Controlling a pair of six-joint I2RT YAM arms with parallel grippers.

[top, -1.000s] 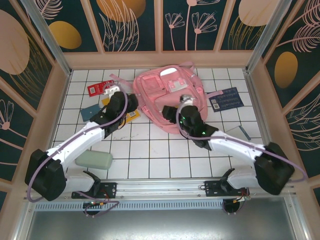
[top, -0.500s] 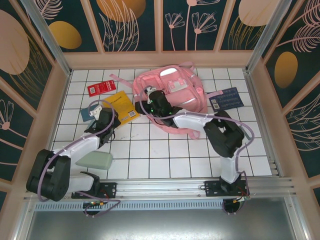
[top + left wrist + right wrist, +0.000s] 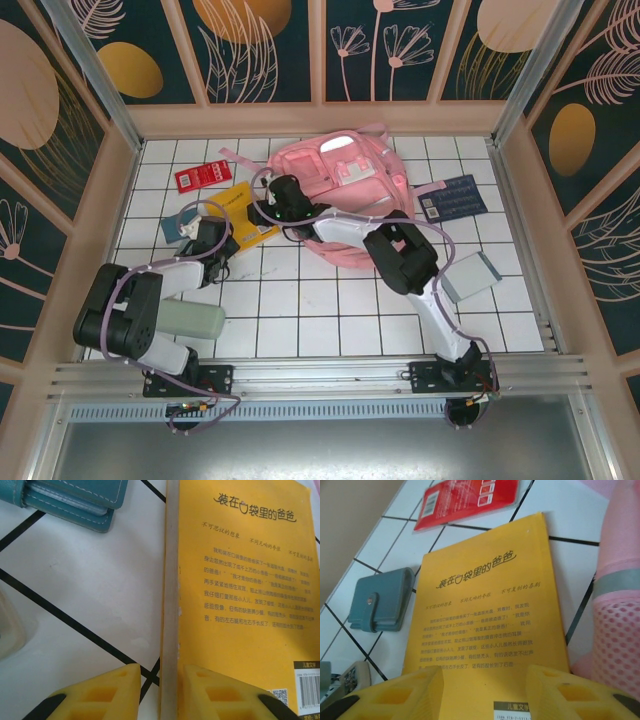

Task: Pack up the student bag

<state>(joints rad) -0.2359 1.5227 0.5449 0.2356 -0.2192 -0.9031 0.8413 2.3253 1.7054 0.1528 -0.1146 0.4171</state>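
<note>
The student bag [image 3: 340, 185] lies at the table's far middle, and I judge nothing is packed (the yellow book [image 3: 245, 212] lies flat beside it). My left gripper [image 3: 160, 670] is narrow at the book's edge, but I cannot tell if it grips. My right gripper [image 3: 484, 672] stands apart over the book, empty.

SURF: white-tiled table [image 3: 330, 310] | REAR CTR: student bag [image 3: 345, 185], flat | L of bag: yellow book [image 3: 245, 205]; red pkt [image 3: 202, 177] behind; teal wallet [image 3: 180, 225] beside | R: dk-blue booklet [image 3: 452, 198]; grey case [image 3: 470, 277] | NEAR L: pale-green case [image 3: 190, 320]
</note>
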